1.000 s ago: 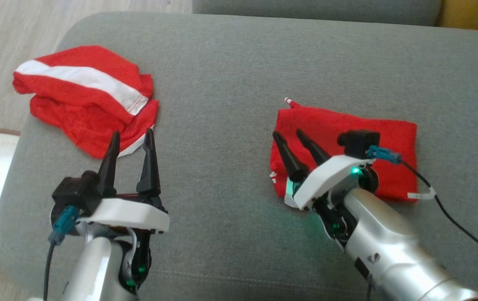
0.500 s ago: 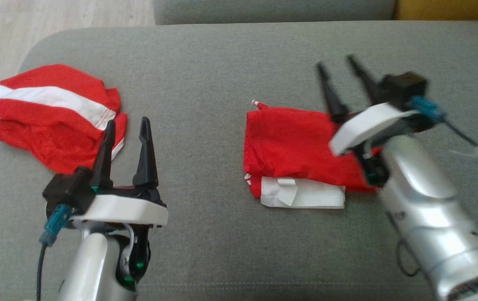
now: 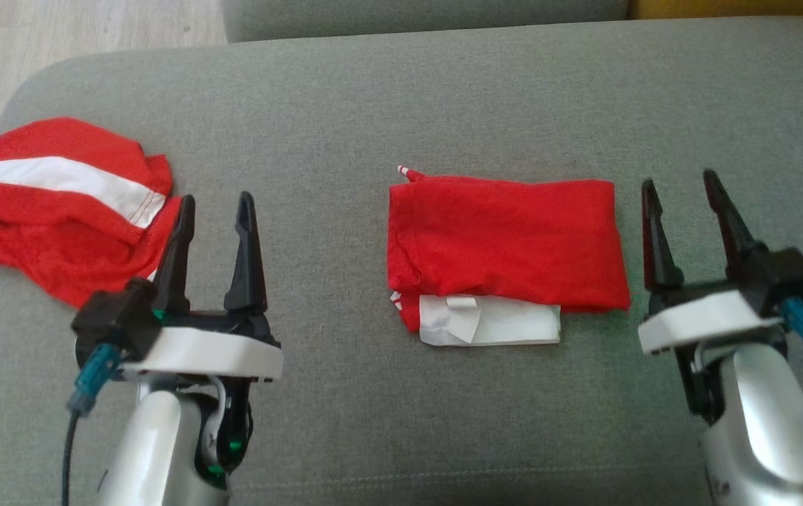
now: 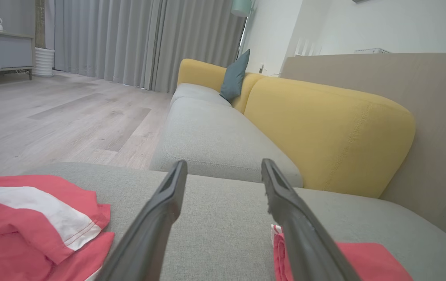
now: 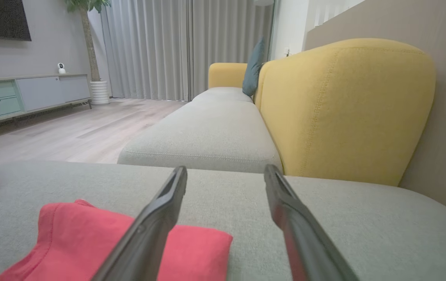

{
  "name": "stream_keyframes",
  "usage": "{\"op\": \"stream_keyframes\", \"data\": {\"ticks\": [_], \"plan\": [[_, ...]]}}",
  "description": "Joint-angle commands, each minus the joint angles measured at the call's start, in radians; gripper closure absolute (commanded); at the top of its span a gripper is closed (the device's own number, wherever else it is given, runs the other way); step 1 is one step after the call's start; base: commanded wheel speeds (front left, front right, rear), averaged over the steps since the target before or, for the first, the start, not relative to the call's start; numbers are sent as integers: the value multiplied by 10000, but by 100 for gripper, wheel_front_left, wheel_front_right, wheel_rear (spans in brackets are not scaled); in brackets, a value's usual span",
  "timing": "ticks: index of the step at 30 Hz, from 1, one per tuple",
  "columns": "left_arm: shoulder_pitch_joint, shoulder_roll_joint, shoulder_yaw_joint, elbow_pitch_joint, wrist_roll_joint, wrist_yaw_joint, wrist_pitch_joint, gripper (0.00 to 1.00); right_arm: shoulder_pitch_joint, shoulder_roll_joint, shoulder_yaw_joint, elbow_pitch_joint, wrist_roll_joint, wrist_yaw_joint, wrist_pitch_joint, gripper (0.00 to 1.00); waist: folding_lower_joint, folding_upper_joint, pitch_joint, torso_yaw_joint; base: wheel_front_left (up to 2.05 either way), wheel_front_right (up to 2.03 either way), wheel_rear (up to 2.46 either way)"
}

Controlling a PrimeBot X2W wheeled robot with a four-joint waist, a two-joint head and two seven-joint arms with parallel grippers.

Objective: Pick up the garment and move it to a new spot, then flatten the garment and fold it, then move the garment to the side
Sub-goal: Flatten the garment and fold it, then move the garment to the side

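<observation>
You are getting the striped garment cut off at the head view's left edge, and the fingers of the left hand are covering its near corner. The folded garment is hiding part of a white layer. In the right wrist view, a finger of the right hand is masking the fold, and the bottom edge is cropping it.

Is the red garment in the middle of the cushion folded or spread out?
Folded. The garment lies as a compact rectangle, with layers stacked at its near edge and white fabric showing under the red.
</observation>
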Motion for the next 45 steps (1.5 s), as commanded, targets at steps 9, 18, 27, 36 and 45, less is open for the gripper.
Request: {"op": "stream_keyframes", "data": {"ticks": [9, 18, 27, 36, 45], "plan": [[74, 76, 269, -284, 281, -81, -53, 0, 636, 206, -71, -899, 16, 65, -75, 0, 0, 0, -44, -33, 0, 0, 0], [-18, 76, 156, -256, 274, -94, -53, 0, 516, 210, -43, -338, 1224, 65, 796, 0, 0, 0, 162, 86, 0, 0, 0], [-451, 76, -98, -109, 284, -174, -53, 0, -647, 211, 257, 2076, 2845, 65, 1456, 0, 0, 0, 1059, 429, 0, 0, 0], [-781, 76, -117, -113, 294, -200, -53, 0, -1491, 211, 889, 3548, 3048, 65, 1210, 0, 0, 0, 1621, 727, 0, 0, 0], [-869, 76, 22, -137, 366, -181, -53, 0, -2196, 212, 474, 4345, 1864, 65, 695, 100, 0, 0, 1791, 553, 0, 0, 0]]}}
